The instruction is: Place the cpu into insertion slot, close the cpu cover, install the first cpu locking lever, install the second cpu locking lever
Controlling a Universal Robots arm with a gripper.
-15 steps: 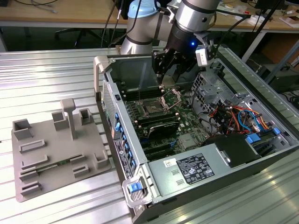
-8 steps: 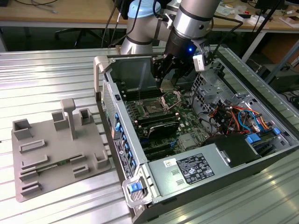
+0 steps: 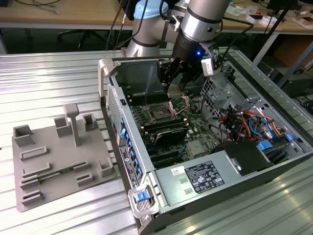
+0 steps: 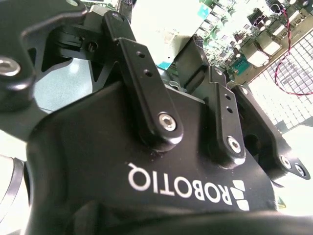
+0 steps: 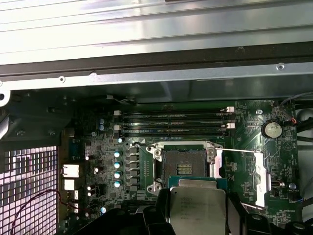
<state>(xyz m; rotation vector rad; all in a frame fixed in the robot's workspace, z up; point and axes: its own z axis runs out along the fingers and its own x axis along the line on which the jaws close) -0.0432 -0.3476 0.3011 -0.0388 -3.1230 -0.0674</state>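
Now: black gripper (image 5: 198, 221) pinches thin square silvery cpu (image 5: 198, 203) near dark metal-rimmed insertion slot (image 5: 185, 164).

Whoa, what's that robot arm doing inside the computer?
The robot arm is reaching into an open computer case. Its jaws are shut on the cpu, a small silvery square chip, holding it over the green circuit board close to the insertion slot. The slot is empty, and the cpu cover looks swung open beside it. So the chip is not in yet.
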